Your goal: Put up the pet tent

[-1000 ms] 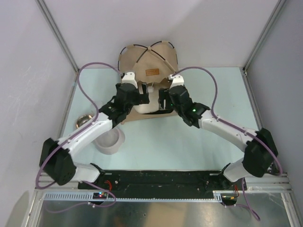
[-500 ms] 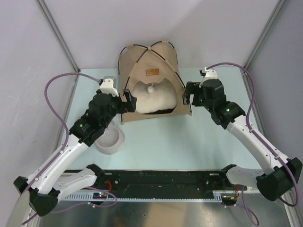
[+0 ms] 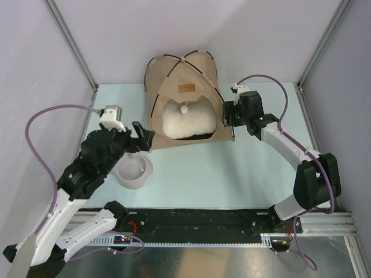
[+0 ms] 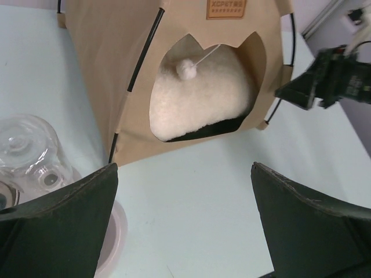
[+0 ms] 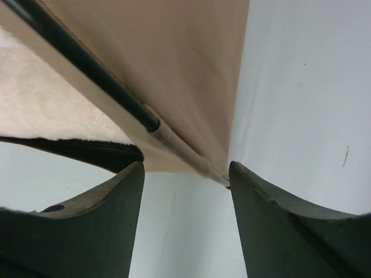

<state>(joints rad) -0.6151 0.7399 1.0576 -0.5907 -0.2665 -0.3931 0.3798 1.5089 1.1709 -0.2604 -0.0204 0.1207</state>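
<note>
The tan pet tent [image 3: 184,81] stands upright at the back middle, with black poles, a brown label [image 3: 186,88] and a cat-head doorway. The cream pillow [image 3: 186,123] fills the inside and the white pompom [image 3: 185,107] hangs in the doorway. My left gripper [image 3: 142,134] is open and empty, left of the tent's front left corner. In the left wrist view [image 4: 184,168] it faces the tent [image 4: 116,69] from a distance. My right gripper [image 3: 227,114] is open at the tent's front right corner. In the right wrist view [image 5: 186,165] the corner fabric [image 5: 174,69] and a pole [image 5: 87,63] lie just beyond the fingertips.
A clear pet bowl [image 3: 134,171] with a pinkish rim sits under my left arm, at the left of the left wrist view [image 4: 26,145]. White walls with metal corner posts [image 3: 69,40] close in the back and sides. The black arm rail [image 3: 191,220] runs along the near edge.
Both grippers left the tent doorway. The left arm drew back left and nearer. The right arm swung out right, then settled at the tent's front right corner.
</note>
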